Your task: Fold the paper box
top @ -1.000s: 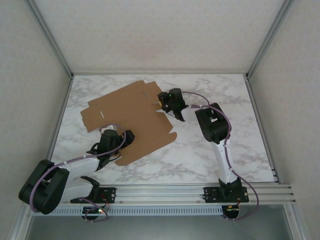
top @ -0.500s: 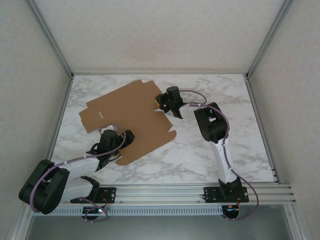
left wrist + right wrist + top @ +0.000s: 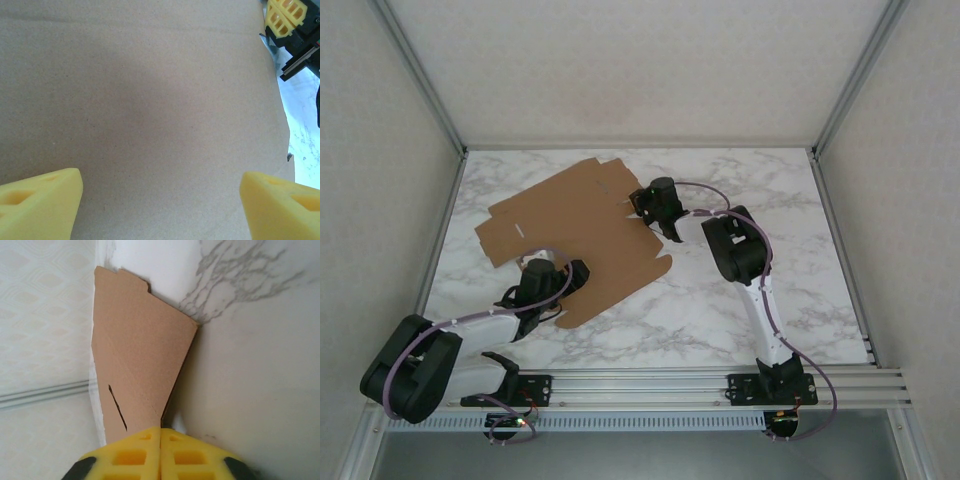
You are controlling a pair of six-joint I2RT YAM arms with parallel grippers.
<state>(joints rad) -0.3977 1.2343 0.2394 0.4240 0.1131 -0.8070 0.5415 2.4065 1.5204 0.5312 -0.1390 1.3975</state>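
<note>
Marble table (image 3: pixel 720 310) bears the paper box (image 3: pixel 580 230), right gripper (image 3: pixel 160 437) pinching its edge.

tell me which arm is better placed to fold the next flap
Right, probably: the right fingers are shut on the paper box edge, ready to lift that flap; the left fingers hang open over its flat middle.

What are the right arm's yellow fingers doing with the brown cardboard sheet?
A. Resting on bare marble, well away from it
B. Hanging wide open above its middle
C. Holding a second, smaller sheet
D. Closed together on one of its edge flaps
D: in the right wrist view the right fingers meet with no gap, and a flap of the paper box runs straight into the seam between them.
</note>
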